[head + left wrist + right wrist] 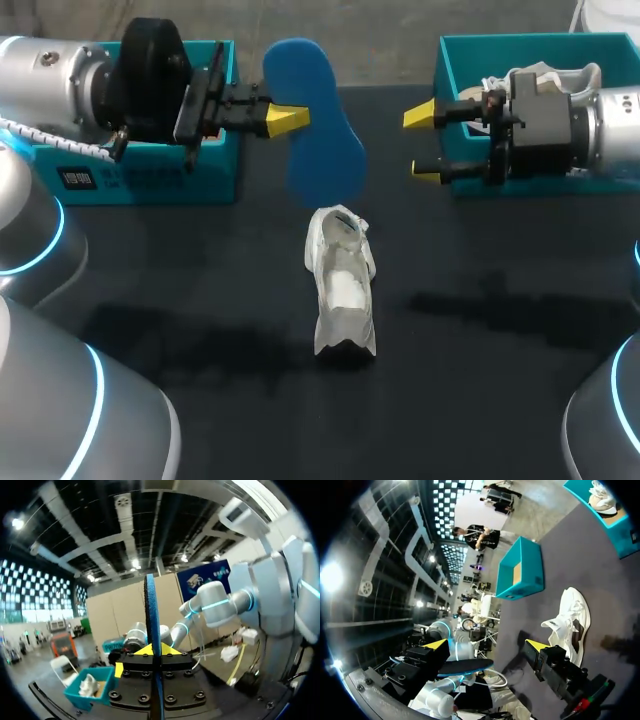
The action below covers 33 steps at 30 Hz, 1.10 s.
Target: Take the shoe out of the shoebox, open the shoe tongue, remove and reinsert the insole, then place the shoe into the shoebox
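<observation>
Shoeboxes come first: two teal ones sit at the far side of the table, the left shoebox [150, 180] under my left arm and the right shoebox [480, 42] under my right, with a second white shoe [540, 75] lying in the right one. The white shoe [343, 285] I am working on stands on the dark table between them, well apart from both, so I judge the taking-out done. Its mouth gapes (the tongue looks pulled back, though I cannot be sure). The blue insole [320, 110] is out, hanging above the table beyond the shoe, with my left gripper [288, 119] clamped on its edge. My right gripper [423, 143] hangs by the right shoebox, fingers spread and holding nothing. Reinserting the insole and boxing the shoe remain.
</observation>
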{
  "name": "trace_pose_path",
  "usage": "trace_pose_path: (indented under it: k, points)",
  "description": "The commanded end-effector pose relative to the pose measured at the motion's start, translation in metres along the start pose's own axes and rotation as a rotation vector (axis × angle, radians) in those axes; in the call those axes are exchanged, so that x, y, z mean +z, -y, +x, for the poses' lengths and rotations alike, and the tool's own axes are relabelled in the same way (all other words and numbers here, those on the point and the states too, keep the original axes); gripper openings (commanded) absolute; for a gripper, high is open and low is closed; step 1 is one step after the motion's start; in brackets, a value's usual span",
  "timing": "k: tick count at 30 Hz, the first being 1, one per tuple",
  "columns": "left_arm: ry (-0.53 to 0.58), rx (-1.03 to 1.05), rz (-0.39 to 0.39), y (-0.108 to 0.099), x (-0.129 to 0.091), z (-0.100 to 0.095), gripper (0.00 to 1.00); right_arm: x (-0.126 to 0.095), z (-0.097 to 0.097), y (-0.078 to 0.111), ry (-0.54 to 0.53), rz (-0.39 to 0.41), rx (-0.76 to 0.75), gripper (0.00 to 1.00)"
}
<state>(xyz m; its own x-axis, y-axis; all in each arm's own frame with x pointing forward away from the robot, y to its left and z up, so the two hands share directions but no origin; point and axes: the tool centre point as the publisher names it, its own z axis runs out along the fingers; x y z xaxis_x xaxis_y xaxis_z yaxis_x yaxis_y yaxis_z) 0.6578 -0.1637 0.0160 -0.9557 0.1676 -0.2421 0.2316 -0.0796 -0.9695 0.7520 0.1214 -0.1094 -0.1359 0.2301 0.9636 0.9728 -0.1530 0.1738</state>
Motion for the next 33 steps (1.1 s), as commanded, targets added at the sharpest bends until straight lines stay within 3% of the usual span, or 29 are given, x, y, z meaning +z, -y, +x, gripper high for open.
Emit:
trace_pose_path:
  k: [1,2,3,12,17,20,33]
  points:
    - [-0.029,0.414,-0.018,-0.001,0.0,-0.002,0.0,0.002,0.0,0.0,0.002,-0.001,0.001,1.0]
    - [0.026,0.426,-0.058,-0.008,0.0,-0.003,0.0,0.002,0.0,0.0,0.002,-0.001,0.001,1.0]
    - [0.056,0.435,-0.026,-0.011,0.001,-0.005,0.0,0.002,0.0,0.0,0.002,-0.001,0.001,1.0]
    - [-0.049,1.367,-0.007,-0.059,-0.007,-0.019,0.0,0.002,0.0,0.0,0.002,-0.001,0.001,1.0]
    - [-0.118,1.604,0.013,-0.064,-0.01,-0.019,0.0,0.002,0.0,0.0,0.002,-0.001,0.001,1.0]
    - [-0.167,1.579,-0.014,-0.065,-0.014,-0.013,0.0,0.002,0.0,0.0,0.002,-0.001,0.001,1.0]
    - [-0.167,1.579,-0.014,-0.065,-0.014,-0.013,0.0,0.002,0.0,0.0,0.002,-0.001,0.001,1.0]
